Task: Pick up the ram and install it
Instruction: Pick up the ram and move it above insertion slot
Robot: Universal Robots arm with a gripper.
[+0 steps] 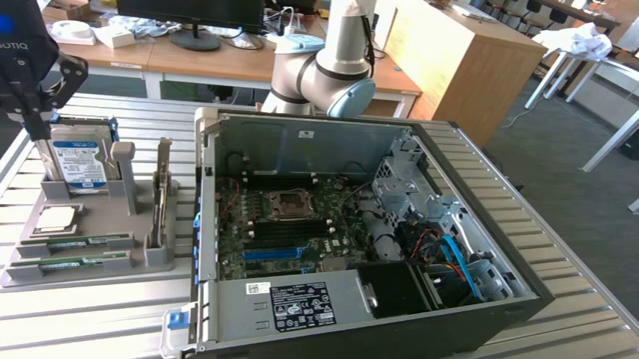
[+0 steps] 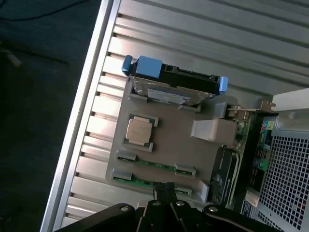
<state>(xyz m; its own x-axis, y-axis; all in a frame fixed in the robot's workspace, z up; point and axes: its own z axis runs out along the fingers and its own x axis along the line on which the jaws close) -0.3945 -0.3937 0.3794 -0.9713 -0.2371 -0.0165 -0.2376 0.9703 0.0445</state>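
The slatted metal table (image 1: 90,329) carries everything, and its near edge runs out of the exterior view. On it lies an open case (image 1: 519,277) with its board facing up. The corner by the cables is too dark to read, and so are the long slots below the socket. Behind the case stands the arm (image 1: 334,75), with its upper part cut off.

On the exterior view's left, beside the case, sits a grey tray (image 1: 90,278) (image 2: 174,145). A hard drive (image 1: 80,161) (image 2: 174,87) stands on edge at the back of it, partly behind the gripper. A card (image 1: 160,202) (image 2: 224,174) stands upright on the side nearest the case. In the wrist view it is a dark shape, hard to make out. The CPU (image 1: 57,218) (image 2: 140,130) lies flat in its pocket.

Two green sticks lie flat in the tray's front slots. The inner ram (image 1: 78,242) (image 2: 155,164) is next to the CPU, and the outer ram (image 1: 72,262) (image 2: 140,182) is by the tray's edge.

The gripper (image 1: 38,133) (image 2: 164,189) hangs above the tray, its body cut off at the exterior view's top-left corner. Its jaws are pressed together and hold nothing. In the wrist view the tips cover the middle of the outer ram. They sit above it, not touching.
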